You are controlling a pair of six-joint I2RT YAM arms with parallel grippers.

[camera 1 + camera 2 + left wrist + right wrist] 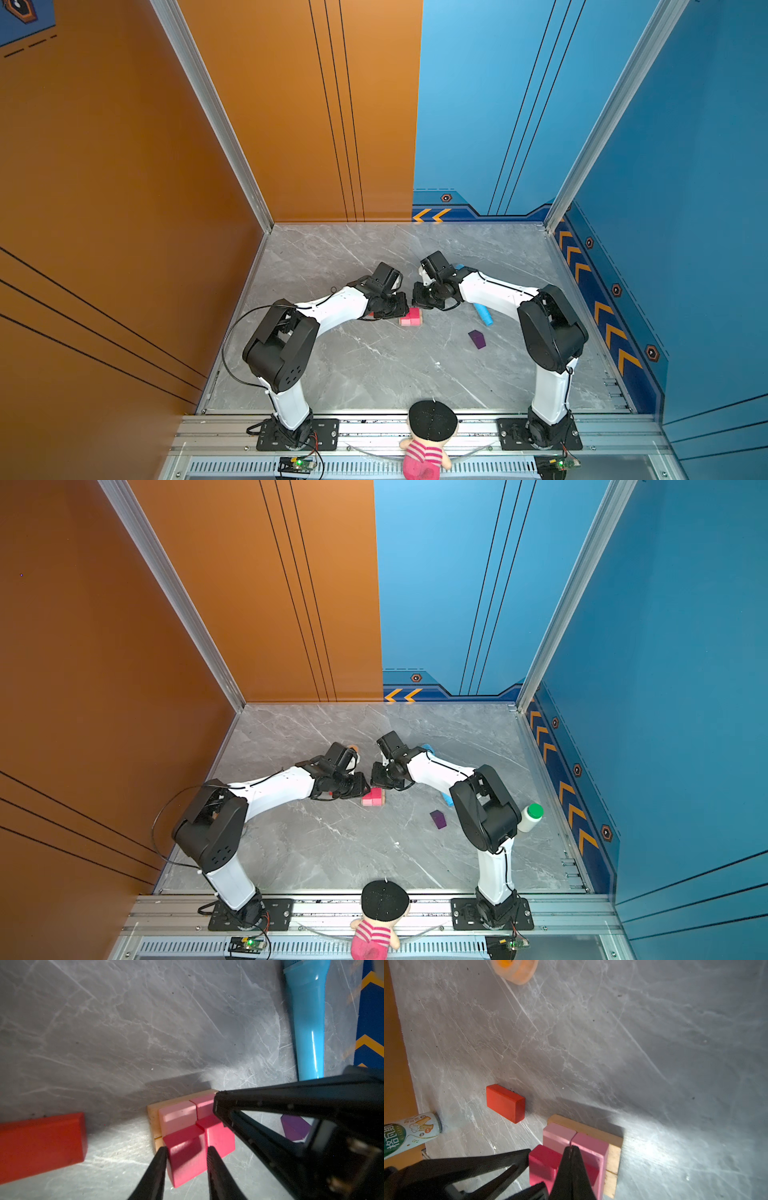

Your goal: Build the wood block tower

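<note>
Left wrist view: left gripper (pixel 187 1149) partly open, jaws clasping one magenta cube (pixel 187 1165) beside pale pink bricks (pixel 176 1118); right gripper (pixel 572 1149) closed, empty, above them.

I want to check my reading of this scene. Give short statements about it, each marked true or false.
1. The red brick lies alone on the table. True.
2. The pink bricks rest on tan slabs. True.
3. The right gripper is wide open. False: it is shut.
4. The purple piece tops the pink bricks. False: it lies alone on the table.
5. The left gripper has a magenta cube between its fingers. True.
</note>
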